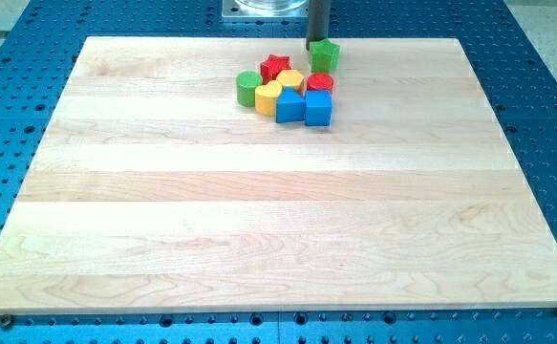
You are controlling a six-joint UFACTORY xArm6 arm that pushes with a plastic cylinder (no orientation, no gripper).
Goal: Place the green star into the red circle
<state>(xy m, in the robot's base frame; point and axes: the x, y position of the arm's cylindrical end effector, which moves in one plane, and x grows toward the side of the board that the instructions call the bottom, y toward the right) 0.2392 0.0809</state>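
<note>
The green star sits near the view's top edge of the wooden board, apart from the cluster. My tip is right behind it, at its upper left, touching or nearly touching it. The red circle lies just below the green star with a small gap between them, at the right end of the cluster.
The cluster also holds a red star, a green cylinder, a yellow heart, a yellow block and two blue blocks. The wooden board lies on a blue perforated table.
</note>
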